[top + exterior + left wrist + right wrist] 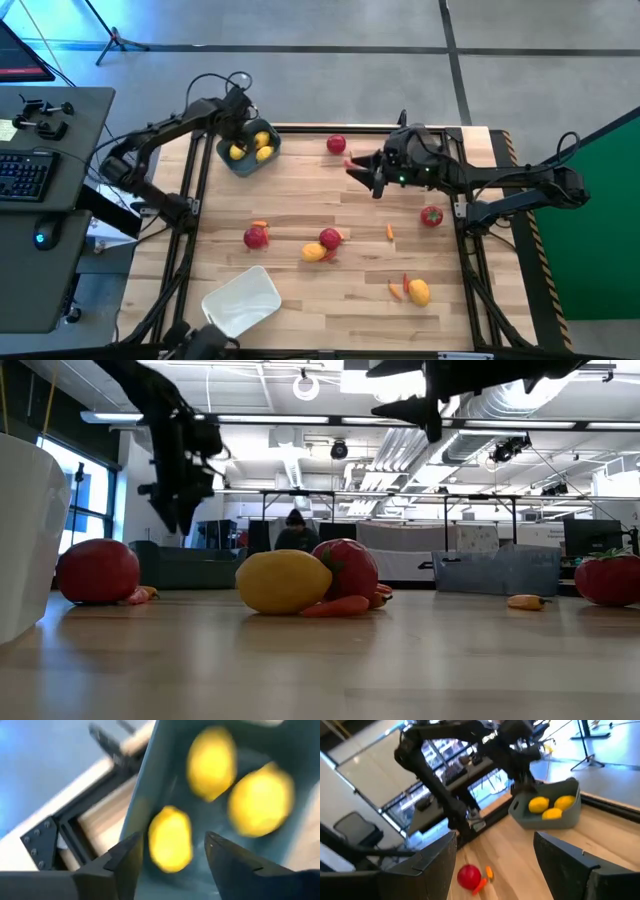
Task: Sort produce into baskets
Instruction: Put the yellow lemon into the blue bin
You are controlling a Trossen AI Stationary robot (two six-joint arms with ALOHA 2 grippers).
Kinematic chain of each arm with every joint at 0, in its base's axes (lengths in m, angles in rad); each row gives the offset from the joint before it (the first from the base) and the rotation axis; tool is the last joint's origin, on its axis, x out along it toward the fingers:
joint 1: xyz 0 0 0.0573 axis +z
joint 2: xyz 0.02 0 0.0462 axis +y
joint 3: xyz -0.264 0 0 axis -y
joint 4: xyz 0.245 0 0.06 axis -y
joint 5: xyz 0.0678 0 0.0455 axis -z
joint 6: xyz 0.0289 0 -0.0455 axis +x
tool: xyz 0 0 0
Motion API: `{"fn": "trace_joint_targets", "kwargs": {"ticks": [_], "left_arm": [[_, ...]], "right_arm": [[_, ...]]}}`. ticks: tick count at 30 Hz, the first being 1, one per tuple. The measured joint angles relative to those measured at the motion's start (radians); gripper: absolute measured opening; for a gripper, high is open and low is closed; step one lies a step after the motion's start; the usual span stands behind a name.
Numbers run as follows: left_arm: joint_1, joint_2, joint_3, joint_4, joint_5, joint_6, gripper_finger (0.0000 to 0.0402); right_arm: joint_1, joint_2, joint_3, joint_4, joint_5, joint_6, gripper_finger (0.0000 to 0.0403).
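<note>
Here, seen from above, the left gripper (pixel 243 118) hangs over the blue-grey basket (pixel 232 162) at about eleven o'clock on the table (pixel 300 300). Its fingers (pixel 120 862) stand apart with nothing between them, just above three lemons (pixel 262 153) lying in that basket. At seven o'clock the white basket (pixel 240 300) sits tilted near the front edge.

Toward the middle, a red fruit (pixel 256 237) lies with a small orange pepper (pixel 260 223) just beside it. Right of it, another lemon (pixel 314 252) touches a second red fruit (pixel 330 238), with a pepper piece (pixel 340 606) against them. At twelve o'clock a third red fruit (pixel 336 145) rests near the back edge.

The right gripper (pixel 352 168) hovers at about one o'clock, off the table, pointing toward the left arm. Its fingers (pixel 432 862) are spread wide and hold nothing. At three o'clock lies a tomato with a green top (pixel 431 216), and a lone pepper (pixel 389 232) is near it. At five o'clock a lemon (pixel 419 292) lies with a pepper (pixel 396 290) just beside it.
</note>
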Motion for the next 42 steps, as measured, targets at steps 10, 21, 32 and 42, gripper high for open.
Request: {"fn": "trace_joint_targets", "kwargs": {"ticks": [10, 21, 32, 42], "left_arm": [[-0.246, -0.277, -0.083, 0.125, -0.003, -0.245, 0.0117], [-0.577, -0.368, -0.098, 0.141, -0.003, -0.371, 0.0094], [-0.808, -0.362, -0.099, 0.325, -0.002, -0.382, 0.0093], [-0.938, -0.356, -0.112, 0.617, -0.003, -0.292, 0.0079]], "right_arm": [[0.02, 0.0, 0.0, -0.166, -0.094, -0.047, 0.0235], [0.11, 0.028, 0.0, -0.459, -0.114, -0.122, 0.0225], [0.294, 0.082, 0.0, -0.565, 0.019, 0.009, 0.0225], [0.5, 0.074, 0.006, -0.737, 0.002, 0.468, 0.0225]]}}
